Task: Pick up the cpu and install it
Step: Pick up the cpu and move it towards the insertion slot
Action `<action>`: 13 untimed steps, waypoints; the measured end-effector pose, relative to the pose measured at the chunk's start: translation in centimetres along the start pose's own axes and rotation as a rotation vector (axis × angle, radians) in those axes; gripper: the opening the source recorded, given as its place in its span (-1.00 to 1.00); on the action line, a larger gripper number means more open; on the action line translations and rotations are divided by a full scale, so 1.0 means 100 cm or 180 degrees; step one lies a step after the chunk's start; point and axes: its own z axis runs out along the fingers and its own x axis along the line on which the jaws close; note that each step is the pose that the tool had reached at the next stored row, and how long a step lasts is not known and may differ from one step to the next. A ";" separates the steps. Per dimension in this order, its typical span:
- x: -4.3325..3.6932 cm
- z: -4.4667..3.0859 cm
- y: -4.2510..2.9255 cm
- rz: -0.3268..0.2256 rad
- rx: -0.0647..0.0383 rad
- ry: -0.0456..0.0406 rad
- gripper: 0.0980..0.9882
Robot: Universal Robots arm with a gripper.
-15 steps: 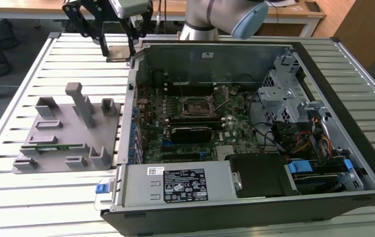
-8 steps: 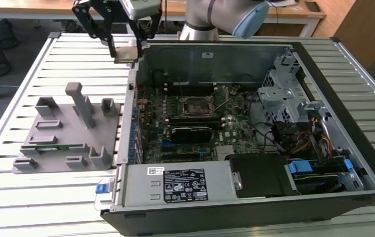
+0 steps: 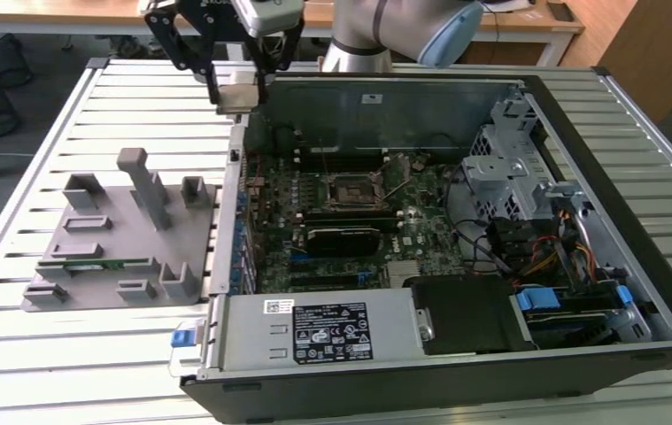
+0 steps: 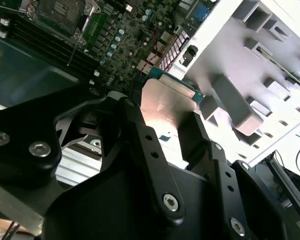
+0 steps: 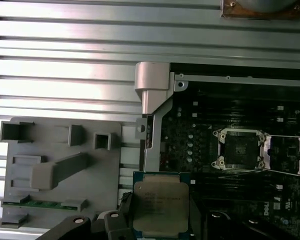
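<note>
Silver-topped cpu [image 5: 160, 206] between black jaws, above the computer case [image 3: 430, 400] edge

The cpu [image 3: 239, 99] in the tool [image 3: 239, 82] above open case [image 3: 430, 106]

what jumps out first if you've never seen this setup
The end effector grips the cpu over the open computer case's wall, at the exterior view's top left. Inside, the empty socket lies open on the motherboard. A grey fixture on the exterior view's left holds a green memory stick.
</note>
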 end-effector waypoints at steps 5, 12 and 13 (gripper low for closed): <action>-0.0049 0.0002 -0.0002 0.0000 0.0000 0.0000 -0.02; -0.0105 0.0004 -0.0004 0.0000 0.0000 0.0000 -0.02; -0.0112 0.0004 -0.0005 0.0000 0.0000 0.0000 -0.02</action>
